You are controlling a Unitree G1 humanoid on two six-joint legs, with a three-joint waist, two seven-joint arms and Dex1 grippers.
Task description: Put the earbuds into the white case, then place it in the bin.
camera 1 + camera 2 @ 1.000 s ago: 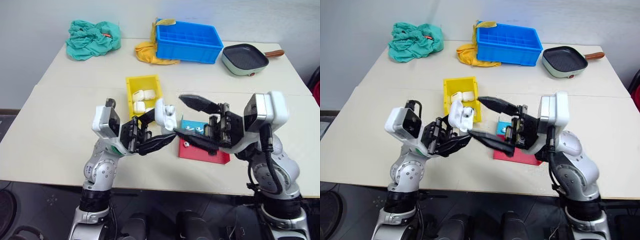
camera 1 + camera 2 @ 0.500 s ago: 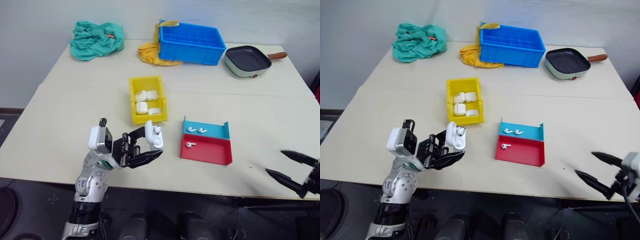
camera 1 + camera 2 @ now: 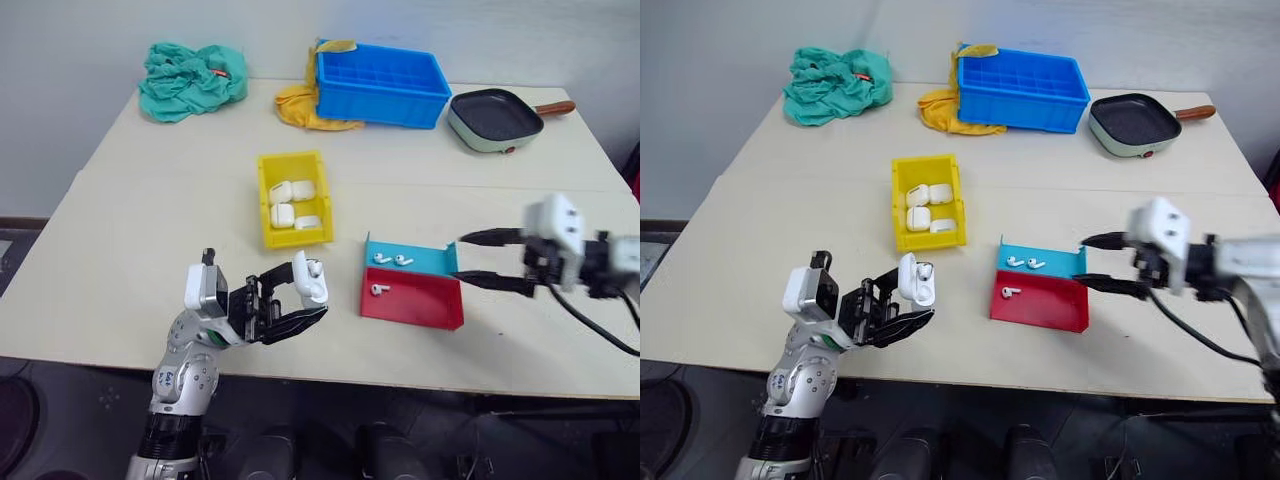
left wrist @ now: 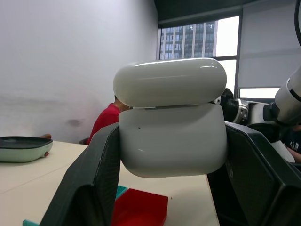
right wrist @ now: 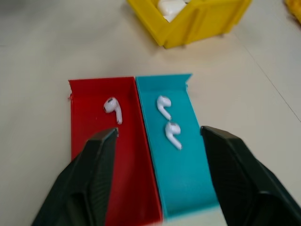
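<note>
two pincers: left [image 3: 300,303] clamping white case [image 3: 312,279], right [image 3: 478,258] agape, empty

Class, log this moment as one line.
left claw: shut on white case | right claw: open, at trays | earbuds: in trays

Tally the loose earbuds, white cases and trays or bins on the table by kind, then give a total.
Earbuds: 3 (two in the blue tray, one in the red tray)
White cases: 5 (four in the yellow bin, one in the left gripper)
Trays, bins, crate: 4
Total: 12
</note>
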